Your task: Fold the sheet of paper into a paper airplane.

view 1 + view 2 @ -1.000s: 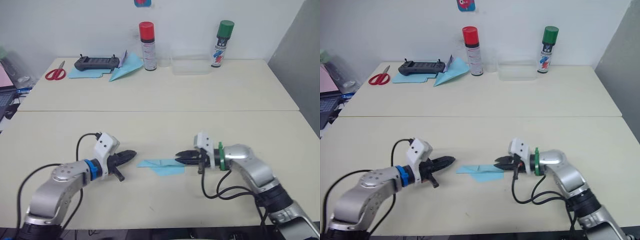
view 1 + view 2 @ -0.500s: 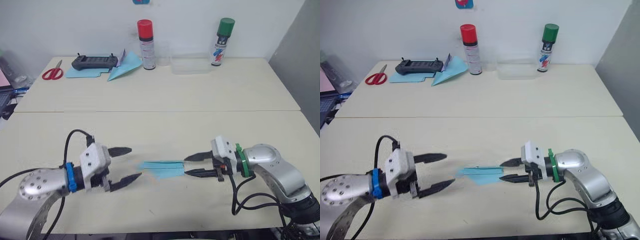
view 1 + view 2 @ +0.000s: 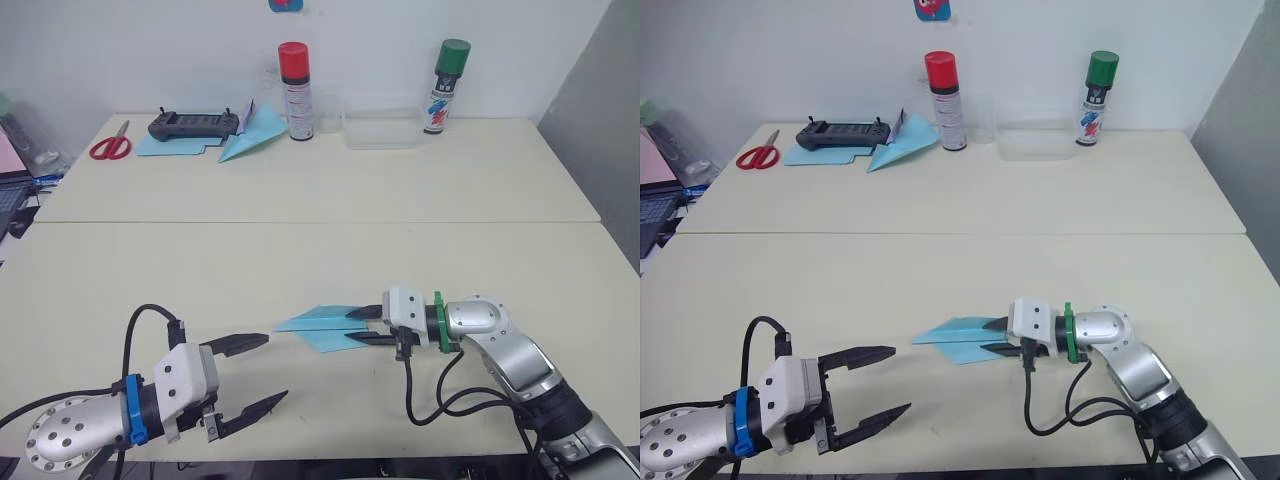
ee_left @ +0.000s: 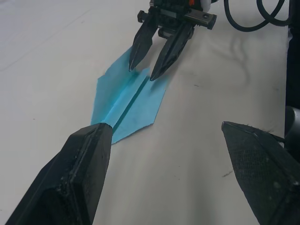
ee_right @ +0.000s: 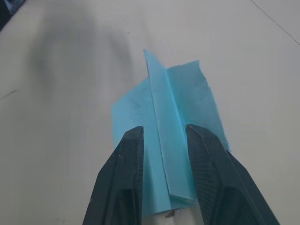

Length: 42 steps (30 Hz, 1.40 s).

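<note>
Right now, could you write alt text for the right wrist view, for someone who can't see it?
The right gripper has its two black fingers on either side of the raised centre fold of a light blue paper airplane, which lies on a pale table. The fingers look slightly apart, not yet pinched shut on the fold.

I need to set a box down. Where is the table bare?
Bare: the far right, beyond the green-capped can, and the middle strip. Crowded: far left by the scissors and controller, and around the paper airplane.
</note>
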Each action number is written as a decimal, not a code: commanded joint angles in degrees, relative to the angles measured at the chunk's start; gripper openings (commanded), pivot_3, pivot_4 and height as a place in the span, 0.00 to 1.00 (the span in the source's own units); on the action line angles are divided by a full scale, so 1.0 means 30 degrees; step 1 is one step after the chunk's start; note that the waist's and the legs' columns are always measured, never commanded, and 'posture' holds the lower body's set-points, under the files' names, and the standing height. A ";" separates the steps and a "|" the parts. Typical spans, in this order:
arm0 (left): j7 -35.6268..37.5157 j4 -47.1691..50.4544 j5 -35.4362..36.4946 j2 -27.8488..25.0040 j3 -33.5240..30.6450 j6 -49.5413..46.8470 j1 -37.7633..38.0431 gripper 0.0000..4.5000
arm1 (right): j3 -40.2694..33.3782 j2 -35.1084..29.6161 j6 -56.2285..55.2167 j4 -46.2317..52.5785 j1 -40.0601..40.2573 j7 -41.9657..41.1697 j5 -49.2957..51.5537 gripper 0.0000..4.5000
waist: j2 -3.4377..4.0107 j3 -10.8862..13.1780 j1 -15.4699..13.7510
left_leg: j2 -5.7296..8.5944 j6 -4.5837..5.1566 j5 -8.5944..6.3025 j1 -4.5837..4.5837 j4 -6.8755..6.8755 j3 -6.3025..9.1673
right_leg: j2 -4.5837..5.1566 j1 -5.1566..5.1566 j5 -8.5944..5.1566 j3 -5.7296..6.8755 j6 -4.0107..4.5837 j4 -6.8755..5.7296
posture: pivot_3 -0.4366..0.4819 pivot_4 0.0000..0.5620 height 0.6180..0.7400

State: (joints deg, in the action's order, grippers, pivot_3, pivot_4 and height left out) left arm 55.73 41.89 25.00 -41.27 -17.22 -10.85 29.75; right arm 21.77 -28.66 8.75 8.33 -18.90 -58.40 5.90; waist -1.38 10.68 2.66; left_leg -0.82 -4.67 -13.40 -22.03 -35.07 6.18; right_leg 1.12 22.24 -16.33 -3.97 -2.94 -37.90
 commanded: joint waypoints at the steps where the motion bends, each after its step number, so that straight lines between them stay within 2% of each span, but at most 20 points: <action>1: -0.0587 0.0501 0.0084 0.0150 -0.0023 -0.0067 -0.0104 0.91 | 0.0156 0.0316 -0.0548 -0.0371 -0.0470 0.0156 -0.0306 0.33 | 0.0000 0.0000 0.0010 | -0.0001 0.0000 -0.0001 0.0001 0.0002 0.0002 | 0.0000 0.0000 -0.0001 0.0001 0.0001 0.0000 | 0.48 0.27 1.00; 11: -0.1464 0.0626 0.0541 0.0281 -0.0016 -0.0771 -0.0360 0.91 | 0.0778 0.0664 -0.0542 -0.1809 -0.1131 0.0027 -0.1117 0.33 | 0.0001 0.0000 0.0051 | -0.0003 0.0001 0.0001 0.0021 -0.0003 0.0001 | -0.0006 -0.0005 0.0001 0.0001 0.0003 -0.0034 | 0.48 0.27 1.00; 14: -0.1663 0.0681 0.1247 0.0490 -0.0405 -0.1181 -0.0179 0.91 | 0.0606 0.1262 -0.0166 -0.2550 -0.1399 0.0591 -0.1232 0.18 | 0.0001 0.0000 0.0072 | -0.0006 0.0001 0.0001 0.0023 -0.0002 0.0002 | -0.0010 -0.0005 0.0009 -0.0001 0.0018 -0.0039 | 0.48 0.27 1.00; 16: -0.1818 0.0591 0.1092 0.0541 -0.0506 -0.1141 -0.0097 0.91 | 0.0500 0.1494 -0.0130 -0.2872 -0.1439 0.0824 -0.1289 0.03 | 0.0001 0.0000 0.0091 | -0.0006 0.0001 0.0001 0.0024 -0.0003 0.0003 | -0.0010 -0.0006 0.0011 -0.0001 0.0020 -0.0041 | 0.48 0.27 1.00; 22: -0.2342 0.0589 0.1787 0.0541 -0.0812 -0.1734 -0.0464 0.91 | 0.0025 0.1312 -0.0453 -0.3509 -0.1305 0.0912 -0.1241 0.01 | 0.0000 -0.0001 0.0073 | -0.0004 0.0001 0.0001 0.0027 -0.0004 0.0004 | -0.0009 -0.0011 0.0015 -0.0001 0.0026 -0.0044 | 0.48 0.27 1.00; 24: -0.2323 0.0368 0.2232 0.0210 -0.1084 -0.2194 -0.1004 0.91 | -0.0889 0.1264 0.0679 -0.2988 -0.1078 0.1152 -0.0403 0.01 | 0.0000 -0.0001 0.0035 | -0.0003 0.0001 0.0002 0.0029 -0.0008 0.0009 | -0.0010 -0.0014 0.0014 0.0002 0.0025 -0.0050 | 0.48 0.27 1.00; 26: -0.2582 -0.0027 0.3473 -0.0386 -0.1448 -0.3431 -0.2544 0.91 | -0.2510 0.1280 0.2787 -0.1990 -0.0836 0.1856 0.0956 0.01 | 0.0000 -0.0001 -0.0117 | 0.0001 0.0001 0.0003 0.0026 -0.0021 0.0016 | -0.0010 -0.0018 0.0016 0.0003 0.0023 -0.0056 | 0.48 0.27 1.00; 27: -0.2489 -0.0177 0.4095 -0.0803 -0.1546 -0.4040 -0.3291 0.99 | -0.3222 0.1250 0.3686 -0.1513 -0.0711 0.2262 0.1403 0.00 | 0.0000 0.0000 -0.0239 | 0.0004 0.0001 0.0003 0.0025 -0.0029 0.0019 | -0.0009 -0.0023 0.0016 0.0005 0.0023 -0.0064 | 0.48 0.27 1.00; 30: -0.2843 -0.0931 0.6442 -0.2212 -0.1393 -0.6429 -0.6848 1.00 | -0.5473 0.0802 0.5941 0.0101 0.0081 0.3940 0.2014 0.00 | 0.0000 -0.0001 -0.0319 | 0.0004 0.0001 0.0006 0.0022 -0.0055 0.0041 | -0.0019 -0.0024 0.0015 0.0018 0.0009 -0.0088 | 0.48 0.27 1.00; 33: -0.2994 -0.1418 0.7771 -0.3141 -0.0159 -0.8313 -1.0241 1.00 | -0.7460 0.0338 0.7940 0.1695 0.1268 0.6109 0.1801 0.00 | 0.0000 -0.0001 -0.0309 | 0.0008 -0.0001 0.0006 0.0013 -0.0056 0.0042 | -0.0018 -0.0032 0.0021 0.0021 0.0004 -0.0074 | 0.48 0.27 1.00; 37: -0.2233 -0.2412 0.7984 -0.3919 0.2096 -0.9703 -1.4372 1.00 | -0.9722 0.0288 1.0730 0.3733 0.2710 0.8843 0.1547 0.00 | 0.0006 0.0002 -0.0239 | 0.0014 0.0000 0.0004 -0.0007 -0.0043 0.0038 | -0.0015 -0.0008 0.0054 0.0021 0.0057 -0.0077 | 0.48 0.27 1.00; 40: -0.1654 -0.3642 0.7560 -0.3556 0.3854 -1.0108 -1.7545 1.00 | -1.1039 0.1050 1.2899 0.4635 0.3382 1.0972 0.1539 0.00 | 0.0008 0.0002 -0.0062 | 0.0008 0.0000 0.0004 -0.0002 -0.0035 0.0021 | -0.0023 0.0010 0.0056 0.0006 0.0062 -0.0096 | 0.48 0.27 1.00; 42: -0.1496 -0.4135 0.7210 -0.3156 0.4663 -1.0086 -1.8808 1.00 | -1.1338 0.1435 1.3632 0.5015 0.3749 1.1735 0.1580 0.00 | 0.0012 0.0000 -0.0002 | 0.0007 0.0001 0.0005 0.0002 -0.0035 0.0026 | -0.0033 0.0008 0.0055 0.0006 0.0061 -0.0102 | 0.48 0.27 1.00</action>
State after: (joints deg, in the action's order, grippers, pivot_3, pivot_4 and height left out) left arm 50.64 29.81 47.29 -51.11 -4.05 -41.21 -25.56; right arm -10.80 -24.66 48.01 20.85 -7.96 -25.20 10.25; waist -1.34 10.68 2.65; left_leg -0.79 -4.67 -13.38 -22.01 -35.17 6.26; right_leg 1.02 22.25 -16.17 -3.95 -2.76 -38.20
